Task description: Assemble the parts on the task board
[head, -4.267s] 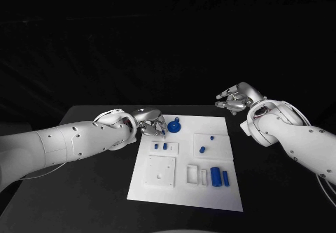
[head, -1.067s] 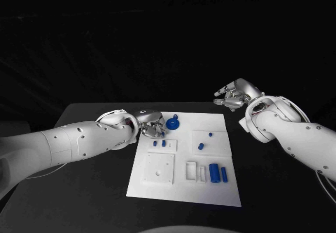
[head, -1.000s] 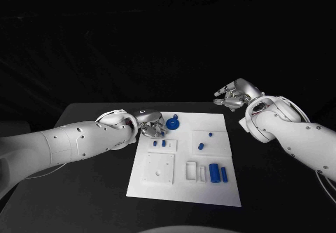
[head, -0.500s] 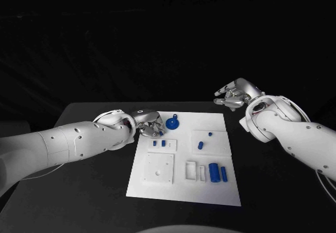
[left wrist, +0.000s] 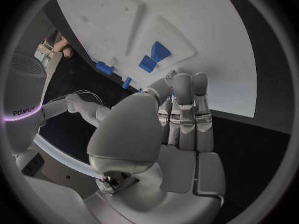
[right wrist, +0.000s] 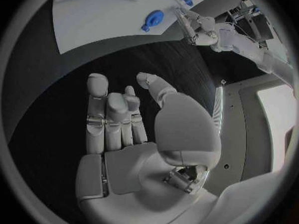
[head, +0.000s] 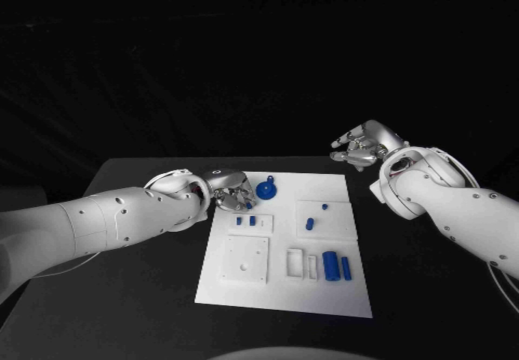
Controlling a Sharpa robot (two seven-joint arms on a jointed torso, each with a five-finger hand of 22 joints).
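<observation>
Barely anything shifts since a second ago: the left hand (head: 230, 196) stays curled at the board's (head: 283, 304) far left edge, and the right hand (head: 362, 148) still hangs in the air beyond the far right corner.

Nearest on the board, two blue cylinders (head: 335, 266) lie side by side by a white slotted frame (head: 303, 264), with a square plate (head: 245, 259) to their left. Further up, two small pegs (head: 245, 221) stand in a shallow tray, and two short pieces lie on the raised pad (head: 337, 229) opposite. Farthest, the round knob (head: 266, 190) sits just beside the left fingers (left wrist: 181, 102).

Those fingers are bunched and bent over the board; whether they pinch anything, I cannot tell. The right hand is loosely spread, fingers apart, holding nothing.

My read: it's still early, with the left hand working at the knob or the pegs below it. Next it needs a firm pinch on one piece, then a clean lift to its seat.
</observation>
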